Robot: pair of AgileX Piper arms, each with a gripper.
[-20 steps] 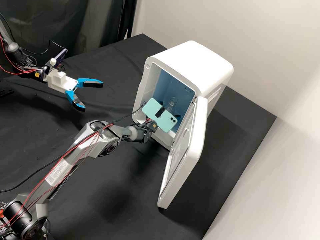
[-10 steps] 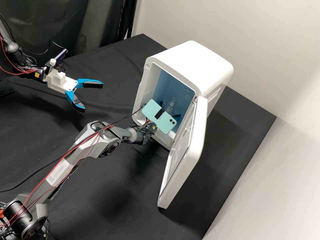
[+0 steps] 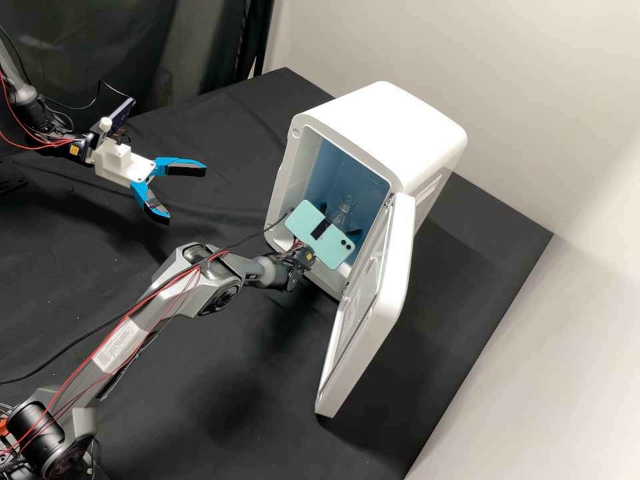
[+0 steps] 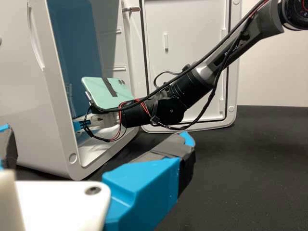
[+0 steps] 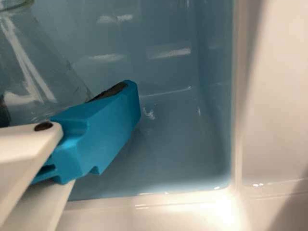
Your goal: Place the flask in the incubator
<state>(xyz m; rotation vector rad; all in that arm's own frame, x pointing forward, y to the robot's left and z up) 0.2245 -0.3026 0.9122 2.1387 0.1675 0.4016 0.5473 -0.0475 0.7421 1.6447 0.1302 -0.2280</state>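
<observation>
One arm, the right arm (image 3: 200, 287), reaches through the open front of the incubator (image 3: 413, 133). The flask (image 3: 345, 208) stands inside it, seemingly upright on the pale blue chamber floor (image 5: 183, 159). In the right wrist view the right jaws lie against or just beside the flask's sloping glass wall; I cannot tell whether they clamp it or stand parted. The left jaws hang wide open above the black surface (image 3: 200, 400), well apart from the incubator. The step in hand looks like the set-down. To do it well, the base should sit flat before any release. The retreat should then run straight back along the line of entry, so that nothing clips the neck, including the mint-green phone (image 3: 321, 232) strapped at the wrist. The flask is clear, smooth, conical glass with a narrow neck, so it is probably slippery and easy to tip. The incubator is glossy white hard plastic with rounded corners and a slick blue liner. Its door (image 3: 373, 300) hangs open at one side, and the surface looks like matte cloth.
</observation>
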